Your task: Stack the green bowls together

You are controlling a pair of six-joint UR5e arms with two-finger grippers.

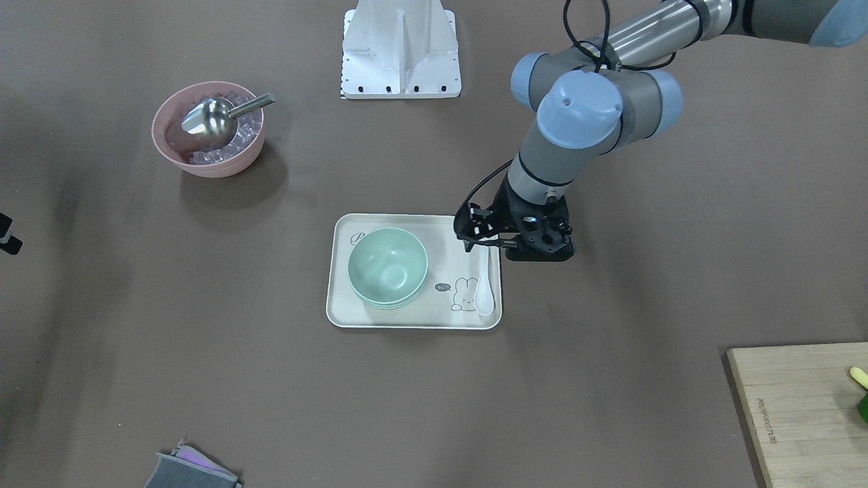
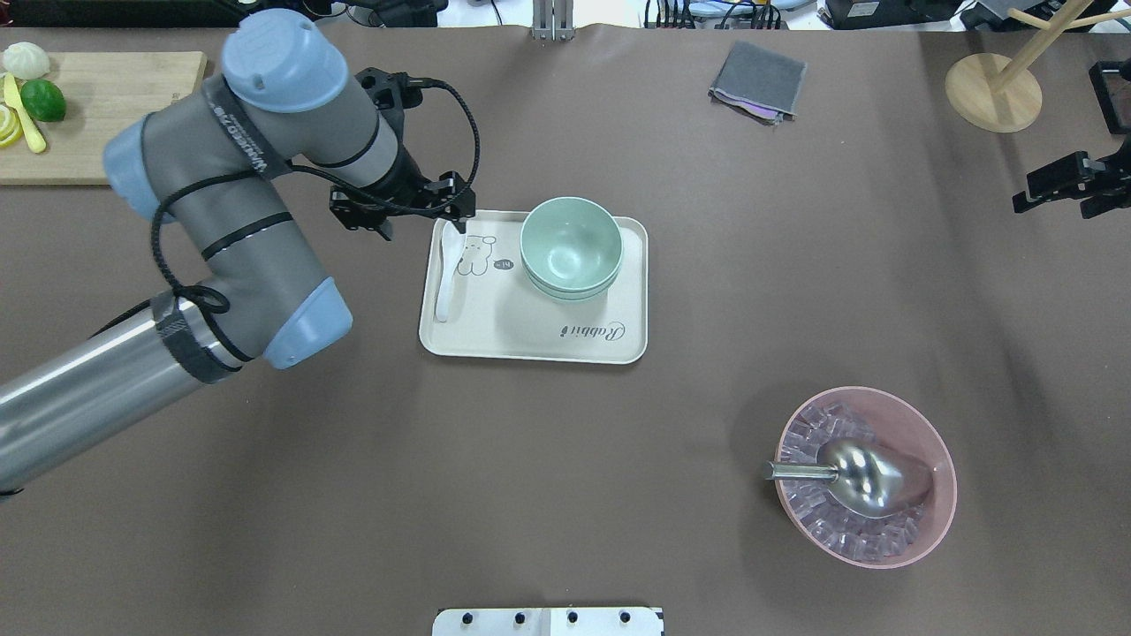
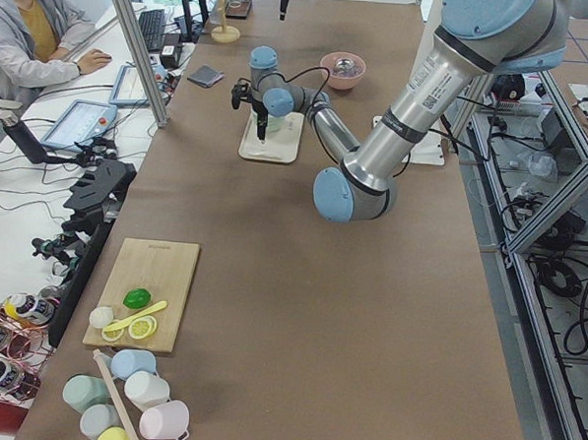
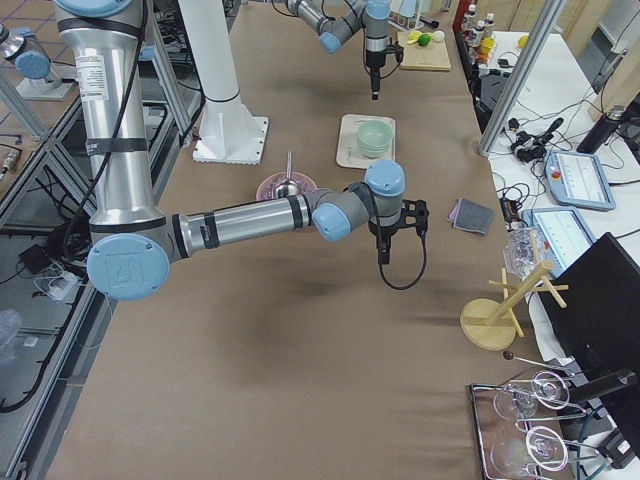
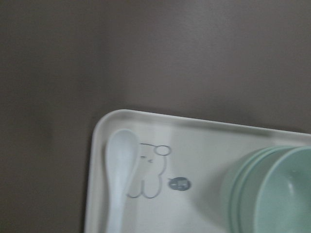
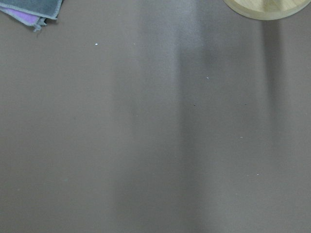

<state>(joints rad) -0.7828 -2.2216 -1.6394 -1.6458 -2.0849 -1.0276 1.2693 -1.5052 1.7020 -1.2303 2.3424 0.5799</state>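
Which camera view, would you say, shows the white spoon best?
Overhead exterior: the white spoon shows end to end. Left wrist crops its handle; front-facing has the left arm at its handle; side views are too distant; right wrist misses it.

The stacked green bowls [image 2: 570,247] sit in the far right part of the tray [image 2: 530,340], and they can be reached from above and from the open table [image 2: 565,495] to their right. A white spoon [image 2: 449,269] lies along the tray's left edge. The left hand [image 2: 415,212] and its cable hang over that far left corner, crowding that side. The pink bowl [image 2: 932,442] of ice, with a metal scoop [image 2: 875,477] in it, stands well apart at the near right, across a wide stretch of table.
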